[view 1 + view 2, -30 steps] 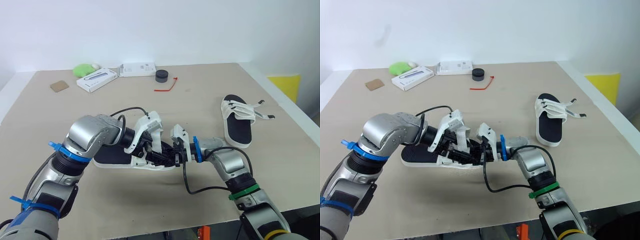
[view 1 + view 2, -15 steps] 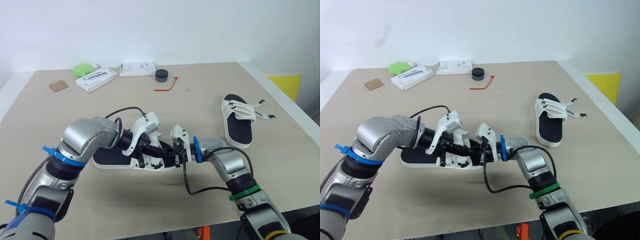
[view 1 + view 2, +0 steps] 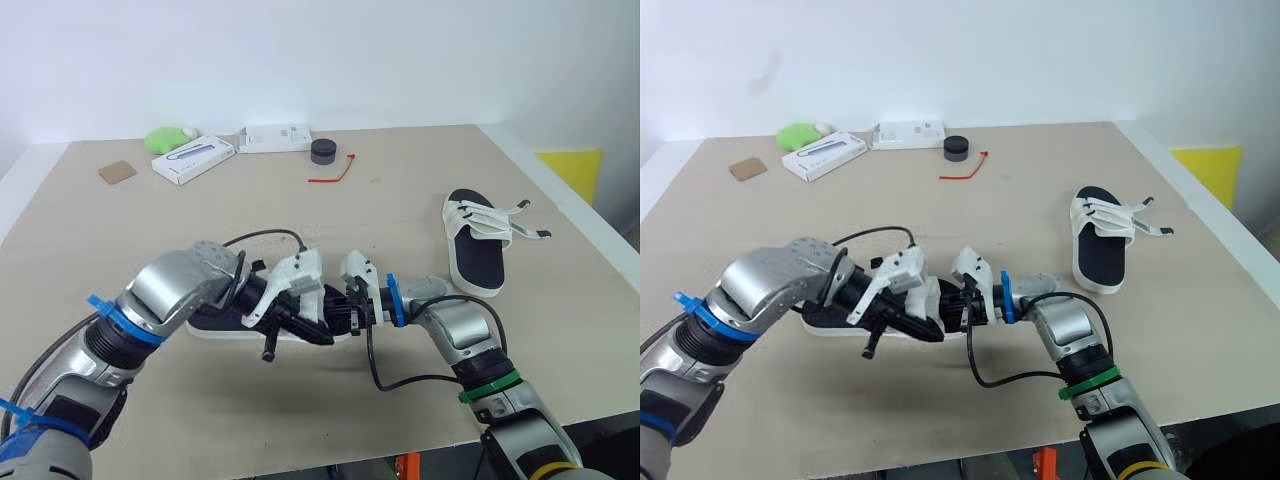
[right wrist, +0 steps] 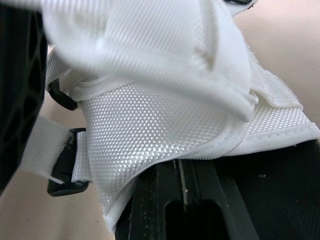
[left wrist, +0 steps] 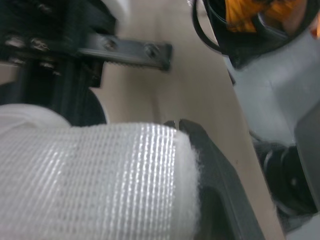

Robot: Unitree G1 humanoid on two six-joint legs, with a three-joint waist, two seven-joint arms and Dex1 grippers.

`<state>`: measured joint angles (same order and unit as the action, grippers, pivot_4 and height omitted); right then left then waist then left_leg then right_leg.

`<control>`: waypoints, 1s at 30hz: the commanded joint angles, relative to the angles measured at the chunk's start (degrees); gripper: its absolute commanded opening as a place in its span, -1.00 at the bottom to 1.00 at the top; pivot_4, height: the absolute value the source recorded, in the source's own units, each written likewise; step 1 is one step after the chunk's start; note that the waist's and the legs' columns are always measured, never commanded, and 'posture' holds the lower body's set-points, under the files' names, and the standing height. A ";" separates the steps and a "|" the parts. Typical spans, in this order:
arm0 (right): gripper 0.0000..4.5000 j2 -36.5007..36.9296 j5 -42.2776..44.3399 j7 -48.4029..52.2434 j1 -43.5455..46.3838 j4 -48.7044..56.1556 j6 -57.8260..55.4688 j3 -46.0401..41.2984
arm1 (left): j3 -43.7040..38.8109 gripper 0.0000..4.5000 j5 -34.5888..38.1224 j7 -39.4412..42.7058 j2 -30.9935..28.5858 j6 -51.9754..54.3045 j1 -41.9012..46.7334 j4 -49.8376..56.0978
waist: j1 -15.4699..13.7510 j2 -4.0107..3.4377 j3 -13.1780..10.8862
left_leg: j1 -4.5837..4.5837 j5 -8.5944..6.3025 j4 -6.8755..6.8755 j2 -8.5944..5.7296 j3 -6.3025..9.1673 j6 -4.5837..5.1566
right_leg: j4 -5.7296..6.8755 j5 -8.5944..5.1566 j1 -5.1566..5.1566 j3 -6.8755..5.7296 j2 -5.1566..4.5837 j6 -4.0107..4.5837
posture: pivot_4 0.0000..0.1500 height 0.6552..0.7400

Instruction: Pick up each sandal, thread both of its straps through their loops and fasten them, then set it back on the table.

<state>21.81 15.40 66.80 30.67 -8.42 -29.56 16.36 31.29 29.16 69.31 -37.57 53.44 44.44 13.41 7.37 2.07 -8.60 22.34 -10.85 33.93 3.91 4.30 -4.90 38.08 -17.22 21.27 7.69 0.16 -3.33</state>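
Observation:
The near sandal [image 3: 214, 316], black footbed on a white sole, lies on the table [image 3: 300, 420] in front of me. Both grippers meet over its right end. My left gripper [image 3: 306, 326] reaches in from the left and is shut on a white woven strap [image 5: 100, 170], with one black finger [image 5: 215, 175] beside the strap. Coming from the right, my right gripper [image 3: 338, 313] is shut on white strap fabric [image 4: 165, 120] that folds over its fingertips [image 4: 180, 200]. The second sandal [image 3: 476, 256] lies at the right, its straps [image 3: 518, 213] loose and spread.
At the far edge lie two white boxes [image 3: 195, 160] [image 3: 275, 138], a green lump [image 3: 170, 138], a black round cap [image 3: 322, 151], a red tie [image 3: 332, 176] and a brown card [image 3: 118, 172]. A yellow object [image 3: 570, 170] stands beyond the table's right edge.
My left gripper has gone from open to shut and has dropped lower, toward the sandal's near side. The right arm and the second sandal have not moved.

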 commanded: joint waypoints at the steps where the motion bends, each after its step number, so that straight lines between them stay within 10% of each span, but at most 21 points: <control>1: -1.00 0.12 -2.52 -1.55 -4.05 -3.64 -3.37 4.12 | 4.49 -0.98 -7.21 -0.61 -0.03 -5.91 -1.73 -3.92 | -0.02 -0.01 0.03 | -0.01 0.00 0.01 0.00 0.00 0.00 | 0.00 -0.01 0.00 0.00 -0.01 0.01 | 1.00 1.00; 13: -1.00 0.09 -1.94 -2.39 -4.60 -2.77 -3.89 4.21 | -3.36 -0.98 -9.29 -10.66 10.38 -4.11 -1.55 -12.19 | -1.21 0.08 0.30 | -0.16 0.01 0.49 -0.25 0.14 0.00 | -0.01 0.01 -0.03 0.09 -0.17 -0.02 | 1.00 1.00; 30: -1.00 0.10 -2.10 -2.00 -4.56 -3.00 -3.79 4.13 | -1.71 -0.98 -12.57 -6.33 4.13 -12.94 -5.31 -7.43 | -1.10 0.08 0.33 | -0.19 -0.09 0.38 -0.28 0.33 -0.16 | -0.02 0.06 0.00 0.11 -0.09 -0.09 | 1.00 1.00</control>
<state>22.06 15.45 64.87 29.55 -7.91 -30.33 15.56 28.32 19.96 62.74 -30.99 40.76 41.01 6.42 6.27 2.14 -8.27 22.16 -10.94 34.29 3.63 4.62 -5.07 38.06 -17.16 21.29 7.80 0.07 -3.42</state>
